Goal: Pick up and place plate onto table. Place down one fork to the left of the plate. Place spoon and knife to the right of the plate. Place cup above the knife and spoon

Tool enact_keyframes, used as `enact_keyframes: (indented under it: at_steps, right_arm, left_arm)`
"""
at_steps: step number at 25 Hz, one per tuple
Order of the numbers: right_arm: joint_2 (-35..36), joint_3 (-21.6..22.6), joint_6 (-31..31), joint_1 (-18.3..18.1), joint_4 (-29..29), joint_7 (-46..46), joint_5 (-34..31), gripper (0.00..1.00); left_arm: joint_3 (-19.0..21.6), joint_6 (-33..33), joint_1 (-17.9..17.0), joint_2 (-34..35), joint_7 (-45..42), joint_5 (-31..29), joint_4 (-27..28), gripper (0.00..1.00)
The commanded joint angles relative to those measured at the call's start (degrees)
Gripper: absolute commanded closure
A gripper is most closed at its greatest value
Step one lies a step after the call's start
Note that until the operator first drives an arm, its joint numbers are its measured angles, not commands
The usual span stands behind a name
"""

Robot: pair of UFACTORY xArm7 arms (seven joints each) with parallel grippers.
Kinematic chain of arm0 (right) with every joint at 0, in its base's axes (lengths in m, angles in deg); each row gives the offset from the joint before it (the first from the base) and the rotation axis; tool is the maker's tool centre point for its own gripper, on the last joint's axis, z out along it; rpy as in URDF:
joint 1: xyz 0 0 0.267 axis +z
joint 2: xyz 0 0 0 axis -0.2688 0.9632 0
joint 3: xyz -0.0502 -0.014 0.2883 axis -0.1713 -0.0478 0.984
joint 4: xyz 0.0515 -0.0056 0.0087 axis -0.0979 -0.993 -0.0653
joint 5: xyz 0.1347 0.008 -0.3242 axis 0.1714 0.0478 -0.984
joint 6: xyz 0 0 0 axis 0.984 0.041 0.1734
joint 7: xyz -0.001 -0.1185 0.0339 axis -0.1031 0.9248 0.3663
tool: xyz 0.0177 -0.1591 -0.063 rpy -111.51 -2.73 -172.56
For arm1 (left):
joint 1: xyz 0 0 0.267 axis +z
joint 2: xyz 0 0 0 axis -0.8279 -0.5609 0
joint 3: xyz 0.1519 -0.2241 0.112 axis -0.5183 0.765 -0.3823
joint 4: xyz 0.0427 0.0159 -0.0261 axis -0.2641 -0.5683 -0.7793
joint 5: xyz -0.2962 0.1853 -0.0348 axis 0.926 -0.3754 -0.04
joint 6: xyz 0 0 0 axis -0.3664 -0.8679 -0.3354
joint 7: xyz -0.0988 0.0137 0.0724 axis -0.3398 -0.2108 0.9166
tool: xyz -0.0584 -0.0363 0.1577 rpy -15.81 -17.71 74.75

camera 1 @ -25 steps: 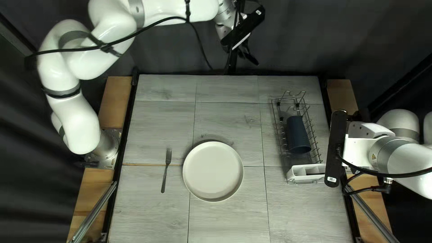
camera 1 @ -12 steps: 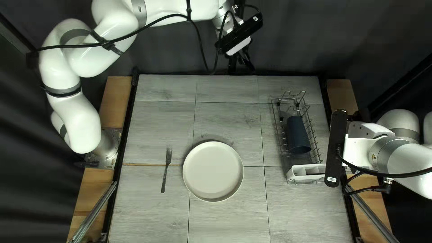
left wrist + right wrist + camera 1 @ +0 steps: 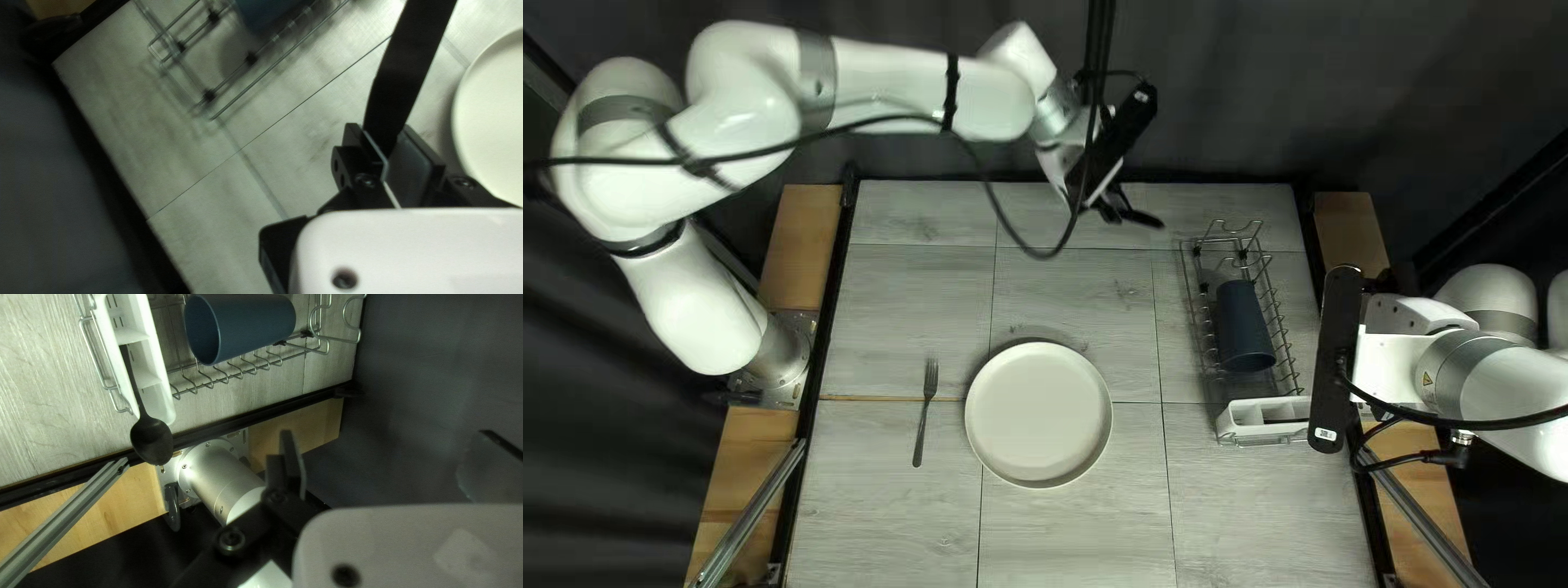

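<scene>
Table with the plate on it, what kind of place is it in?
Probably a robot lab, not a home kitchen. One big robot arm stands at the left of the table, another arm at the right, and a dark curtain hangs behind.

Pale tones on a grey-grained desk, with dark cutlery and a blue cup
The desk [image 3: 893, 523] is pale grey with streaky, wood-like grain and thin dark seams; one seam running in from its left edge shows tan. The plate [image 3: 1038, 415] is plain off-white, the fork [image 3: 921, 430] dark grey. Towards the right edge, the dish rack [image 3: 208, 95] is silvery wire with black fittings, the cup [image 3: 1245, 327] plain dark blue, the cutlery holder [image 3: 151, 397] white and the spoon [image 3: 152, 441] in it black. The knife [image 3: 408, 65] is black too. Outside the left and right edges, the boards [image 3: 806, 240] are honey-tan with wood grain; past the far edge, the curtain [image 3: 1285, 87] is charcoal.
</scene>
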Motion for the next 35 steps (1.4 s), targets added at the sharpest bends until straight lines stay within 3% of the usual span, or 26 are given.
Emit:
enact_keyframes:
  at_steps: [1, 4, 9, 17, 25, 26, 29, 32, 35]
  right_arm:
    - [0.0, 0.0, 0.0, 0.0, 0.0, 0.0, 0.0, 0.00]
    - [0.0, 0.0, 0.0, 0.0, 0.0, 0.0, 0.0, 0.00]
    - [0.0, 0.0, 0.0, 0.0, 0.0, 0.0, 0.0, 0.00]
    - [0.0, 0.0, 0.0, 0.0, 0.0, 0.0, 0.0, 0.00]
    - [0.0, 0.0, 0.0, 0.0, 0.0, 0.0, 0.0, 0.00]
    - [0.0, 0.0, 0.0, 0.0, 0.0, 0.0, 0.0, 0.00]
    - [0.0, 0.0, 0.0, 0.0, 0.0, 0.0, 0.0, 0.00]
    - [0.0, 0.0, 0.0, 0.0, 0.0, 0.0, 0.0, 0.00]
    - [0.0, 0.0, 0.0, 0.0, 0.0, 0.0, 0.0, 0.00]
  left_arm:
    - [2.0, 3.4, -2.8, -1.5, -4.4, -0.7, -3.2, 1.00]
    - [2.8, 4.6, -3.7, -5.2, -10.0, -1.0, -7.5, 1.00]
    - [6.3, 4.8, -4.0, -10.8, -32.3, -11.2, -11.9, 1.00]
    - [8.6, 0.0, -2.5, -23.4, -46.4, -12.9, -18.8, 1.00]
    - [8.9, -0.6, -2.4, -23.6, -46.9, -13.5, -18.6, 1.00]
    - [7.4, -0.4, -3.2, -24.3, -45.1, -10.8, -19.8, 1.00]
    - [9.1, 5.5, -4.9, -21.7, -51.3, -3.5, -20.2, 1.00]
    - [11.6, 5.0, -3.9, -18.9, -60.6, -4.8, -17.1, 1.00]
    - [11.6, 5.0, -3.9, -18.9, -60.6, -4.8, -17.1, 1.00]
